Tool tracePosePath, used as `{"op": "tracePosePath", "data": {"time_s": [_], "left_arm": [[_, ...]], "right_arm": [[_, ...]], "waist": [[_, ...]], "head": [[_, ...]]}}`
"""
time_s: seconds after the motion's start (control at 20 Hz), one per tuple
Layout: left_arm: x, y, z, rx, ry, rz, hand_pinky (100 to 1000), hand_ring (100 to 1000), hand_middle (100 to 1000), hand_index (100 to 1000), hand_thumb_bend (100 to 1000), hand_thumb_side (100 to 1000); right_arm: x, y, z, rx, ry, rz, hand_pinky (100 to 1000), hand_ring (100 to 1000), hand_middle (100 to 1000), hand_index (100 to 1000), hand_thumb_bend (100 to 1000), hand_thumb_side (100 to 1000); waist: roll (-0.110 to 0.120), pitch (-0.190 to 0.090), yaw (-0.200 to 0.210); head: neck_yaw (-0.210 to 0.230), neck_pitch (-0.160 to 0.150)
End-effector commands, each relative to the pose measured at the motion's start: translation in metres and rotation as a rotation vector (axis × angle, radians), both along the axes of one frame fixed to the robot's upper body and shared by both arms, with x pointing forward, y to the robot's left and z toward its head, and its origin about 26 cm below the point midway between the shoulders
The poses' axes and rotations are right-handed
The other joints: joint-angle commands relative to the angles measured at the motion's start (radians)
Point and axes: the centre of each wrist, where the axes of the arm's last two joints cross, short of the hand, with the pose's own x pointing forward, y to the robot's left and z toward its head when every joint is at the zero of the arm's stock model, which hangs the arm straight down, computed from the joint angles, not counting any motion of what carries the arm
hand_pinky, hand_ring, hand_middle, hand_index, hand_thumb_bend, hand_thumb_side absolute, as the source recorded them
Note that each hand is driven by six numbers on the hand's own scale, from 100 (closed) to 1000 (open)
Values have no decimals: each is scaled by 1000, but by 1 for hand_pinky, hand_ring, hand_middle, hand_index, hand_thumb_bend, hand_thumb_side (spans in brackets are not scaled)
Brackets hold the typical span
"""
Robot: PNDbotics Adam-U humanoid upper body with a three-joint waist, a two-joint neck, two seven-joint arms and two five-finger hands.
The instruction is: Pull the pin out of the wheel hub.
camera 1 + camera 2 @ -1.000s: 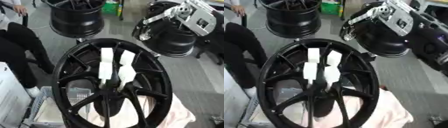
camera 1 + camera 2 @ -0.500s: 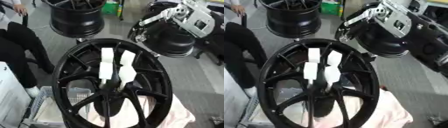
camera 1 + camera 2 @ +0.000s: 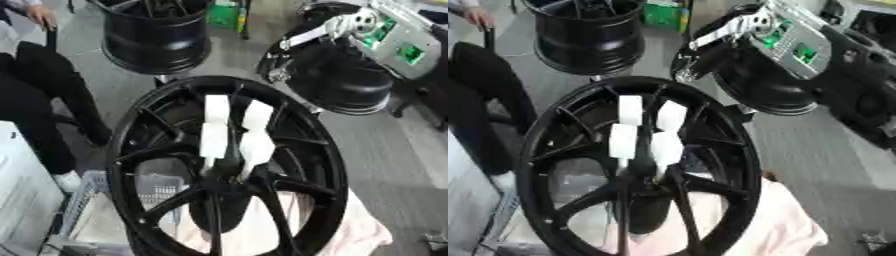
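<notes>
Overhead, my right hand (image 3: 737,35) is hanging at the upper right, well apart from the wheel hub (image 3: 223,170) lying flat before me; whether its fingers are open or curled I cannot tell, and it is holding nothing I can see. My left hand is not showing. Four pins with white block heads are sticking up around the hub's centre, in two rows of two, so the pulling is, by my judgement, not yet begun: reach, grasp and draw are all left. Compared with a second ago, my right arm is sitting slightly closer to the rim, while the pins are unchanged. Pink cloth (image 3: 785,225) is lying beneath.
</notes>
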Motion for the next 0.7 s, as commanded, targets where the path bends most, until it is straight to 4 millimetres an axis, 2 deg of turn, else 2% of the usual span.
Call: {"op": "tracePosePath", "data": {"time_s": [0.05,0.45,0.55,0.7], "left_arm": [[-2,1,7,23,-16,-9,759,911,733,805,100,706],[-2,0,6,20,-12,-14,760,913,734,805,100,707],[-2,0,6,19,-12,-16,760,913,734,805,100,707],[-2,0,6,17,-11,-18,760,913,734,805,100,707]], "right_arm": [[-13,0,15,25,-39,-38,863,860,830,911,100,797],[-32,7,15,68,-20,-65,861,861,834,917,100,788],[-36,9,14,63,-20,-69,860,865,831,922,100,749],[-41,10,13,41,-26,-73,859,868,828,920,153,594]], "waist": [[7,-7,0],[4,-3,3],[3,-3,4],[3,-3,5]], "head": [[5,5],[16,5],[15,5],[14,5]]}}
